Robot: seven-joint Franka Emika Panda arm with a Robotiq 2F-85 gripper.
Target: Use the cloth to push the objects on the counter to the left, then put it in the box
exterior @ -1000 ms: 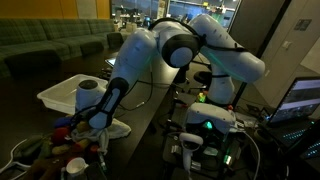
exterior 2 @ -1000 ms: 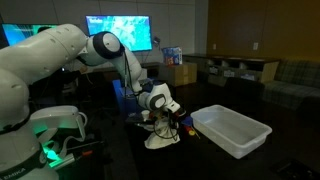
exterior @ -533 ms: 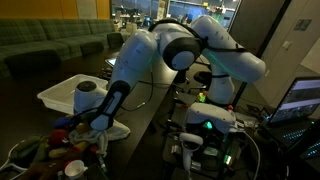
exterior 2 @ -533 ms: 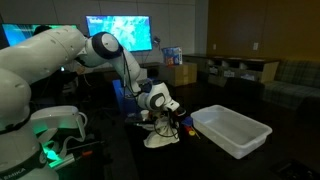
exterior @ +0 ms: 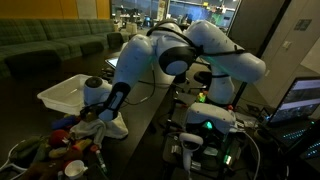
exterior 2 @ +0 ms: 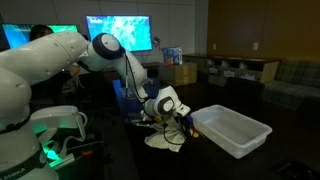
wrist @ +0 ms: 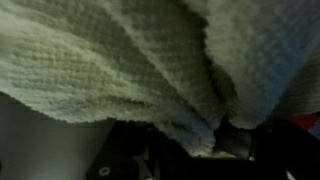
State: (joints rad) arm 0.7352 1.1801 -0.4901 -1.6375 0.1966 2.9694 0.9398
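Observation:
The white cloth lies bunched on the dark counter, and its top is gathered up into my gripper. In the other exterior view the gripper is just left of the white box, with the cloth hanging below it onto the counter. The wrist view is filled by the cloth's waffle weave. The jaws look shut on the cloth. Several small coloured objects lie beside the cloth. The box stands open and looks empty.
A white cup-like object and cables lie at the counter's near edge. The robot base with green lights stands beside the counter. A laptop sits at the far side. Sofas and screens fill the background.
My gripper has moved a little toward the box, pulling the top of the cloth with it. The cloth now sits closer to the box.

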